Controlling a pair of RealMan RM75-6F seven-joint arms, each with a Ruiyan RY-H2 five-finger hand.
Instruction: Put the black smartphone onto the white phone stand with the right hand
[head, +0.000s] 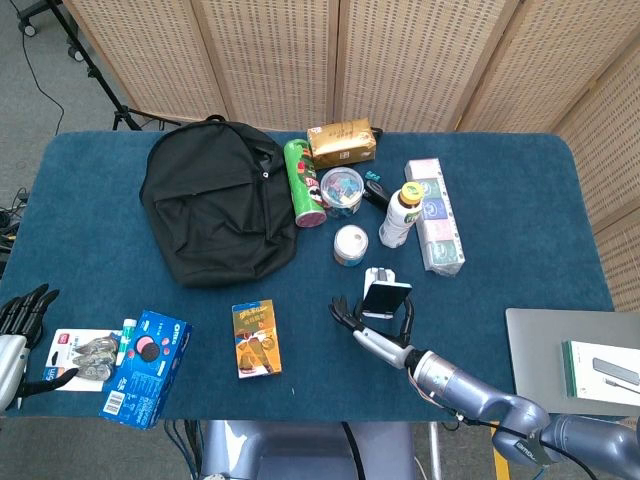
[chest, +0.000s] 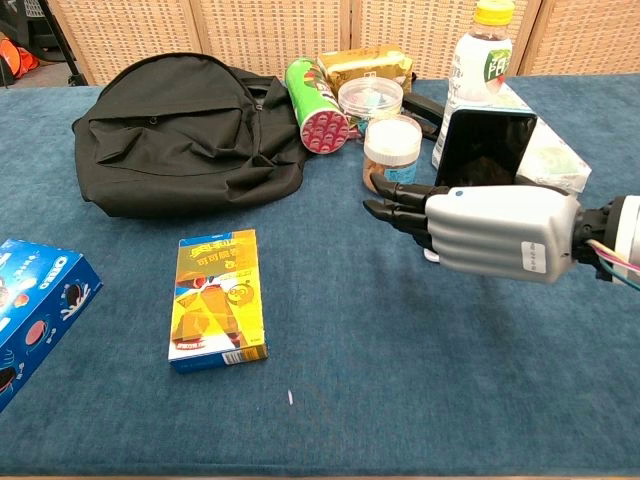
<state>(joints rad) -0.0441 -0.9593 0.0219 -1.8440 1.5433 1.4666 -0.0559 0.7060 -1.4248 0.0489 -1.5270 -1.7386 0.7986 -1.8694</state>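
The black smartphone (head: 385, 297) stands upright and tilted back against the white phone stand (head: 375, 274), near the table's front middle. In the chest view the smartphone (chest: 483, 148) rises just behind my right hand (chest: 490, 232), which hides most of the stand. My right hand (head: 378, 335) sits right in front of the phone, its fingers (chest: 395, 205) stretched out to the left and holding nothing. My left hand (head: 20, 318) hovers well above the table's front left edge with its fingers spread and empty.
Behind the stand are a small jar (head: 350, 245), a drink bottle (head: 400, 213), a green chips can (head: 302, 182) and a black backpack (head: 215, 210). A yellow snack box (head: 256, 338) and a blue cookie box (head: 148, 365) lie front left. A laptop (head: 560, 360) sits right.
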